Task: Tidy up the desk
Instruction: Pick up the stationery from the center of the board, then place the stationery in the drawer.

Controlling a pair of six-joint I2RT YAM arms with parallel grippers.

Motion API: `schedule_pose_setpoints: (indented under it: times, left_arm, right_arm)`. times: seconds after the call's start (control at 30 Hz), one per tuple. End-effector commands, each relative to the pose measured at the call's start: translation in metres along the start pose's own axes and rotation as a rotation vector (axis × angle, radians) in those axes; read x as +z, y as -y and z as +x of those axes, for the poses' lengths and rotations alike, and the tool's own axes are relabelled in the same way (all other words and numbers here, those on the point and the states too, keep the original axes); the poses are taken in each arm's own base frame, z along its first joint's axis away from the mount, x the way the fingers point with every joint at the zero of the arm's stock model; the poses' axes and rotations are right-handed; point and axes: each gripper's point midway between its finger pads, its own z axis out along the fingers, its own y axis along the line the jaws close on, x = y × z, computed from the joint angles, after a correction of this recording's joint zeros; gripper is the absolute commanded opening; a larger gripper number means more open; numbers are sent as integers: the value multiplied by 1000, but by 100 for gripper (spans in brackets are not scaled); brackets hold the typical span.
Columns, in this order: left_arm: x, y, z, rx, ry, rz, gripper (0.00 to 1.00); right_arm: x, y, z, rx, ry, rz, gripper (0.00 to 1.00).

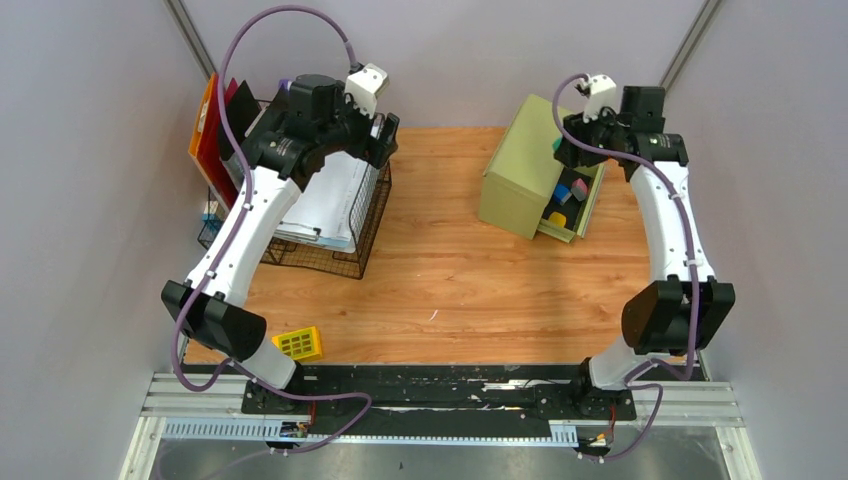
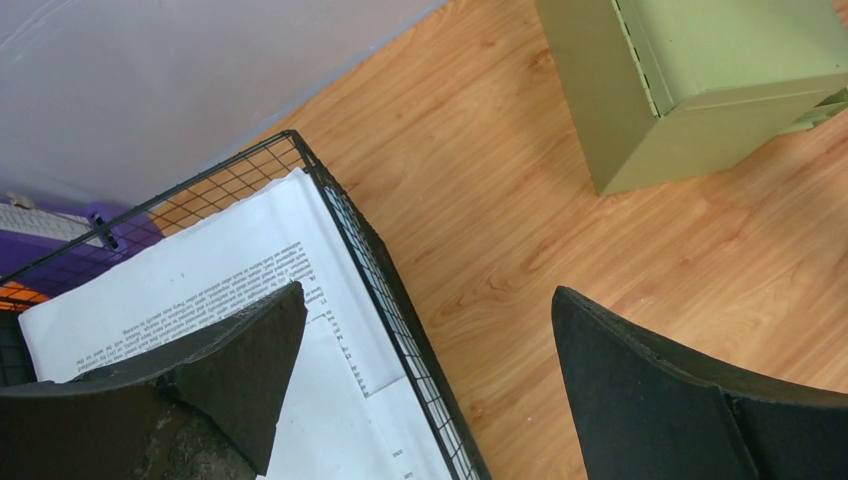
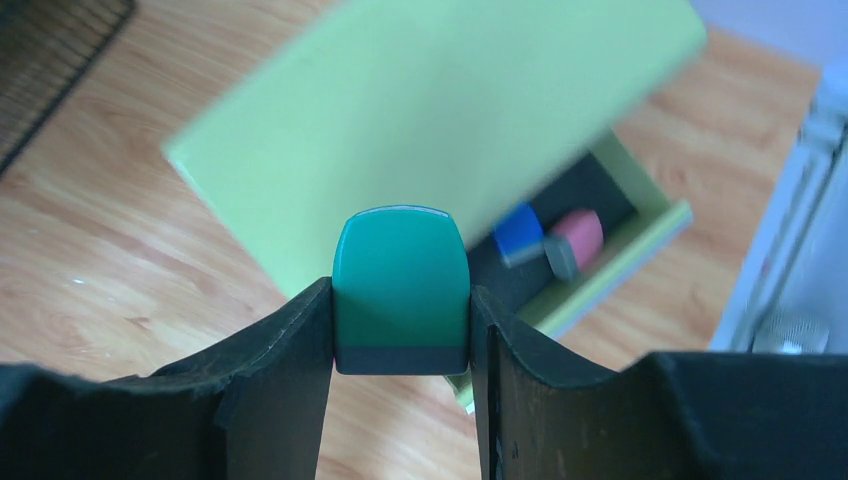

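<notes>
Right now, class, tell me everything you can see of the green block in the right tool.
The green block is small, smooth and glossy, plastic by its look: a teal body with rounded corners and a dark grey band at one end. The right tool pinches it on two sides between black fingers; nothing else touches it. It hangs above the green cabinet, near the open drawer.

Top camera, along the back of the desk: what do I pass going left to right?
Orange and red folders → black wire basket holding papers → green drawer cabinet → its open drawer, sticking out on the right.
</notes>
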Motion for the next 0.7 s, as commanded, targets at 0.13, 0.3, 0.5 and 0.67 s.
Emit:
schedule_pose_setpoints:
  times: [0.13,0.3,0.5,0.67]
  left_arm:
    - [-6,4,-16,0,61,15,100]
    - [-7,3,-15,4,56,10,100]
    - [-5,2,-8,11,39,2,100]
    - [-4,1,-5,14,31,-5,100]
  right_arm:
    - [17,63,83,150,-144,147,10]
    - [46,79,128,195,-247,166,11]
    - [77,85,157,242,-308,146,31]
    - [74,91,150,246,-274,162,84]
